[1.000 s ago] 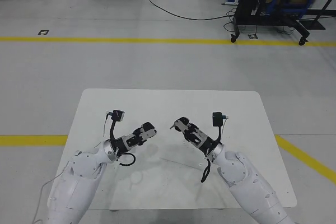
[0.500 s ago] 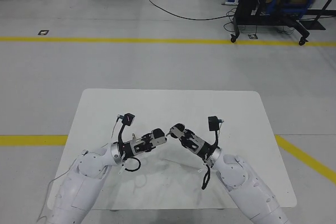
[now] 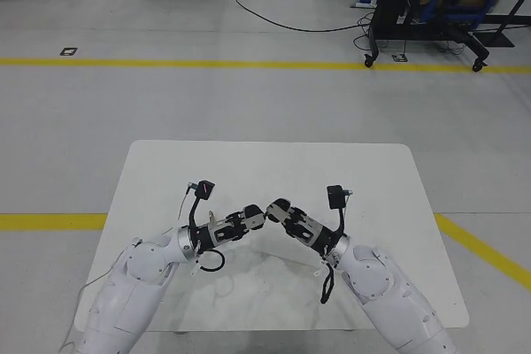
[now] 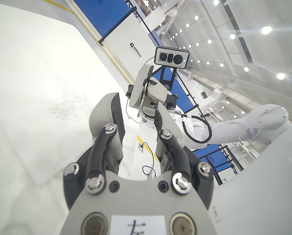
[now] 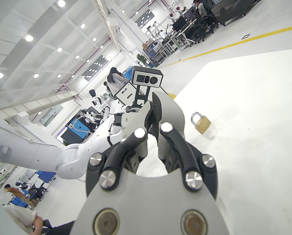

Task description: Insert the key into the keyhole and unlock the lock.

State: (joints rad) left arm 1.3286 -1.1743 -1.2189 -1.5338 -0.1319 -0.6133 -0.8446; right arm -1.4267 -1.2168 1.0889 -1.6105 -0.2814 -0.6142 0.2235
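Fingers of the left gripper (image 4: pixel 137 102) are held spread wide. Fingers of the right gripper (image 5: pixel 152 100) are drawn together at the tips; whether anything is pinched between them cannot be told. Both grippers are positioned tip to tip above the middle of the white rectangular table (image 3: pixel 354 168). A brass padlock with a silver shackle (image 5: pixel 202 124) is laid on the table, below and to one side of the left gripper and apart from it

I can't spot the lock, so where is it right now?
In the right wrist view the lock lies on the table, below and to one side of the left gripper, apart from it.
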